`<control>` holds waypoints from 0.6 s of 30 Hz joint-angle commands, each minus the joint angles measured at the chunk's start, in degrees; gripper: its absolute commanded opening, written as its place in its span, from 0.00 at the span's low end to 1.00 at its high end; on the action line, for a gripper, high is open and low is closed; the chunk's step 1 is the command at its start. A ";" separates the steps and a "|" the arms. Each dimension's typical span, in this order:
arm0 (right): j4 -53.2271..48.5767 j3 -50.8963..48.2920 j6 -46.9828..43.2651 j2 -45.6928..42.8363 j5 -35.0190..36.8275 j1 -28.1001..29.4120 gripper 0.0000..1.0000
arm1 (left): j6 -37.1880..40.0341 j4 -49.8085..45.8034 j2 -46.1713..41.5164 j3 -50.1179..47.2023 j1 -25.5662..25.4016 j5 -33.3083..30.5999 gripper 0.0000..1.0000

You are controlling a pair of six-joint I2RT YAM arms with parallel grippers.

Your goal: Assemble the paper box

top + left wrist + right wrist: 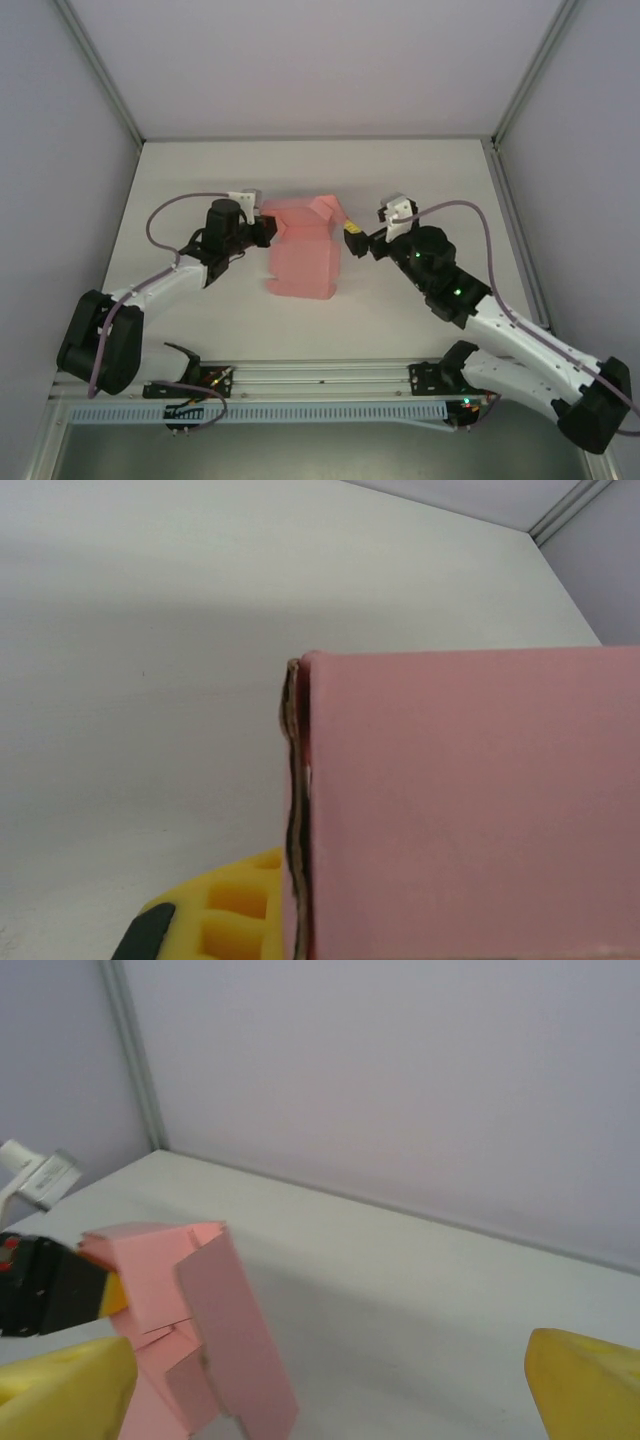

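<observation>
The pink paper box point(303, 255) lies near the middle of the white bench point(200, 180), between the two arms. It is partly folded: its near part lies flat and broad, and its far end rises into folded panels and flaps. The left pincer point(268, 228) sits at the far left corner of the box, pressed together on the card there. In the left wrist view, the pink card point(470, 800) rises close in front of the camera. The raw layered edge of the card runs down the middle of that picture, and one yellow finger point(235, 910) shows just left of that edge at the bottom. The right pincer point(352, 240) sits just beside the far right side of the box, spread wide and holding nothing. I cannot tell whether its tip touches the card. In the right wrist view, its two yellow fingers point(60, 1390) stand well apart at the bottom corners. The box point(160, 1270) is at the left, beside the left-hand finger. One long flap leans outward, and smaller flaps are tucked beneath it. The left pincer's black body and yellow tip press against the far side of the box.
</observation>
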 commanded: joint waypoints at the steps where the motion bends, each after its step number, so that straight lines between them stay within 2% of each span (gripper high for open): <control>1: -6.10 3.40 5.57 1.40 -0.38 -5.21 1.00 | 2.48 0.77 -1.10 -0.14 0.30 0.25 0.00; 4: -10.74 7.06 11.12 5.97 -6.11 -13.70 1.00 | 2.92 0.85 -1.60 -0.24 0.25 0.75 0.00; 7: -10.78 9.16 10.55 11.08 -15.96 -18.84 1.00 | 3.28 0.79 -1.70 -0.31 0.33 0.70 0.00; 10: -10.60 10.95 9.20 16.26 -22.77 -19.12 1.00 | 3.27 0.90 -1.63 -0.34 0.33 0.77 0.00; 14: -8.48 12.31 7.03 22.42 -39.55 -18.82 1.00 | 3.10 0.95 -1.47 -0.13 0.34 0.78 0.00; 18: -11.89 16.27 4.65 28.22 -44.27 -15.09 1.00 | 3.02 0.82 -1.03 0.20 0.34 0.80 0.00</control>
